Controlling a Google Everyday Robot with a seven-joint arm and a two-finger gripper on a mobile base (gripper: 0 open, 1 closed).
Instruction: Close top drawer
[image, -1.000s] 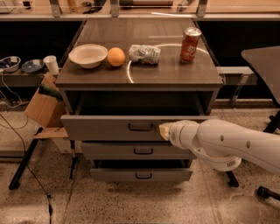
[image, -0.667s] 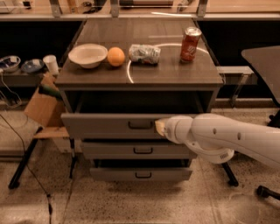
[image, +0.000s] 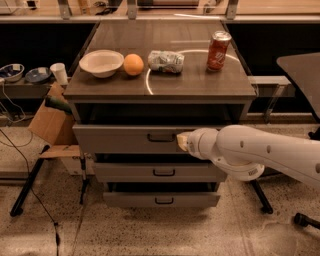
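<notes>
Grey and wide, the top drawer (image: 120, 139) stands partway out of the cabinet (image: 200, 86), with a dark gap showing above its front. We have the gripper (image: 183, 142) at that front, just right of the handle (image: 161, 137). Its pale tip is touching the panel, or all but. Whether the claw is apart or together we cannot tell from here. We judge the placing sensible: a flat push near the centre should send the box straight in rather than skew it. The arm (image: 260, 155) reaches in from the right, level with the front. Two lower drawers (image: 125, 171) also sit slightly out, but they are not ours to close. On top, a bowl (image: 101, 62), orange (image: 133, 64), bag (image: 166, 61) and can (image: 219, 50) stand well back from the edge.
</notes>
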